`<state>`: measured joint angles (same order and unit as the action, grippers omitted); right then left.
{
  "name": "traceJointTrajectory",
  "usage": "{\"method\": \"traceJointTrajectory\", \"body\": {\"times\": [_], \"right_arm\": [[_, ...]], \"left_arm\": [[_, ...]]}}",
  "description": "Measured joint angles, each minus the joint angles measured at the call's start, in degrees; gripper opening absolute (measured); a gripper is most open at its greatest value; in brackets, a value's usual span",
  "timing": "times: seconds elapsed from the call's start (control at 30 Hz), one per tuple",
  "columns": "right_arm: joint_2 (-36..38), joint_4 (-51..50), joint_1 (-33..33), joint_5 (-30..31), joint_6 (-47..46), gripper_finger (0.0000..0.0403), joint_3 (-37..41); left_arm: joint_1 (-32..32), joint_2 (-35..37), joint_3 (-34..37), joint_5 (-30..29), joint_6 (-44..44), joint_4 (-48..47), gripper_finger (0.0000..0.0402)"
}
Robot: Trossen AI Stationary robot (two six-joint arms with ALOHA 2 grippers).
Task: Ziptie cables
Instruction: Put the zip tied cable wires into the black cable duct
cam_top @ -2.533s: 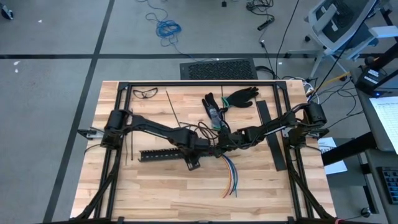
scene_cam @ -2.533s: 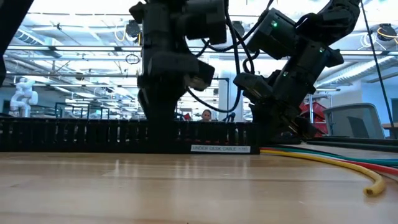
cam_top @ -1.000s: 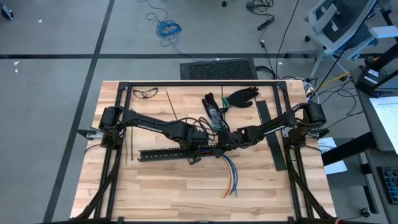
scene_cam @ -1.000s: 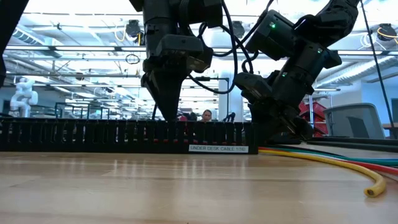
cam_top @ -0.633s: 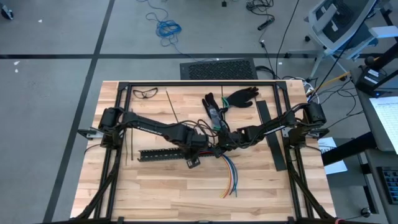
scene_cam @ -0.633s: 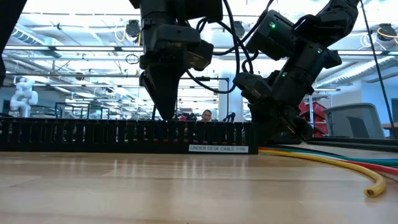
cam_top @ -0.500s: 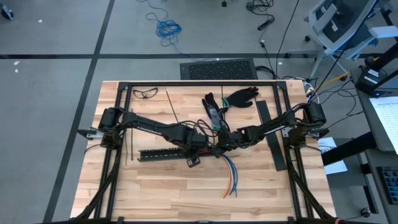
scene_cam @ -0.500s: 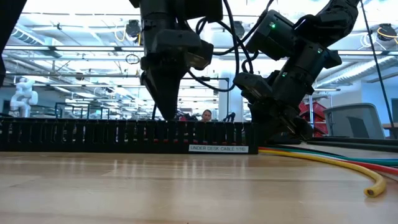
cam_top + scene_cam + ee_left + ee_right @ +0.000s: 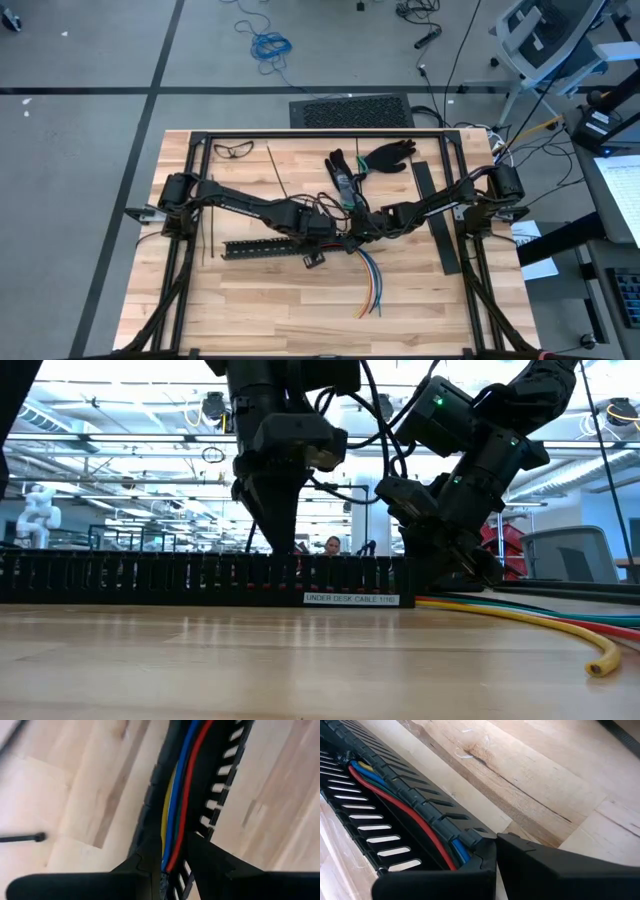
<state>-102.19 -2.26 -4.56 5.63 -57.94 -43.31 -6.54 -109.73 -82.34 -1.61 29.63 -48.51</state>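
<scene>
The cables (image 9: pixel 372 283) are red, blue, yellow and green wires. They lie in the channel of a black slotted rail (image 9: pixel 260 247) at mid-table, leave its right end and fan out toward the near edge (image 9: pixel 530 615). My left gripper (image 9: pixel 170 862) points down at the rail near that end and is part open above the cables (image 9: pixel 175 795). My right gripper (image 9: pixel 495 842) is shut and slants down at the rail's right end (image 9: pixel 352 240). Thin dark zipties (image 9: pixel 277 172) lie flat on the table farther back. My left gripper holds its two fingers apart over the cable bundle (image 9: pixel 172 847), above the rail's channel. It comes from above, with the fingers across the wires. The wires stay lying along the rail. My right gripper's shut fingertips (image 9: pixel 487 847) touch the end of the rail's side wall (image 9: pixel 470 837), slanting down from the table's right. Whether the wall is pinched between them, I cannot tell.
Black gloves (image 9: pixel 385 155) and safety glasses (image 9: pixel 233 150) lie near the far edge. A flat black strip (image 9: pixel 437 232) lies to the right, under the right arm. Another thin dark strip (image 9: pixel 205 240) lies at the left. Bare wood is at the near side.
</scene>
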Motion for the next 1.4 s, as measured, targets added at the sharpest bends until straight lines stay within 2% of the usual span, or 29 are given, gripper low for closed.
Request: {"method": "traceJointTrajectory", "body": {"times": [0.27, 0.5, 0.93, 1.0, 1.13, 1.4], "right_arm": [[0.0, 0.2, 0.0, 0.3, 0.1, 0.0000, 0.0], [-0.1, 0.6, 0.1, 0.2, 0.2, 0.0000, 0.0], [-0.2, 1.3, 0.1, 0.1, 0.4, 0.0000, 0.0], [-0.2, 1.4, 0.1, 0.1, 0.3, 0.0000, 0.0], [-0.3, 1.7, 0.1, -0.2, 0.3, 0.0000, 0.0], [-0.3, 1.1, 0.2, -1.1, 0.2, 0.0001, 0.0]], "left_arm": [[0.8, 0.0, 3.7, -1.8, -0.1, 2.5, 0.0093], [0.9, -0.7, 7.4, 1.1, -0.5, 5.7, 0.0093], [1.2, -1.9, 7.6, 3.2, -7.9, 6.1, 0.0091], [1.4, -1.9, 7.6, 3.3, -9.1, 5.8, 0.0078], [1.4, -2.0, 7.6, 4.3, -9.7, 5.8, 0.0013], [1.3, -2.1, 6.2, 3.5, -9.6, 1.7, 0.0001]]}}
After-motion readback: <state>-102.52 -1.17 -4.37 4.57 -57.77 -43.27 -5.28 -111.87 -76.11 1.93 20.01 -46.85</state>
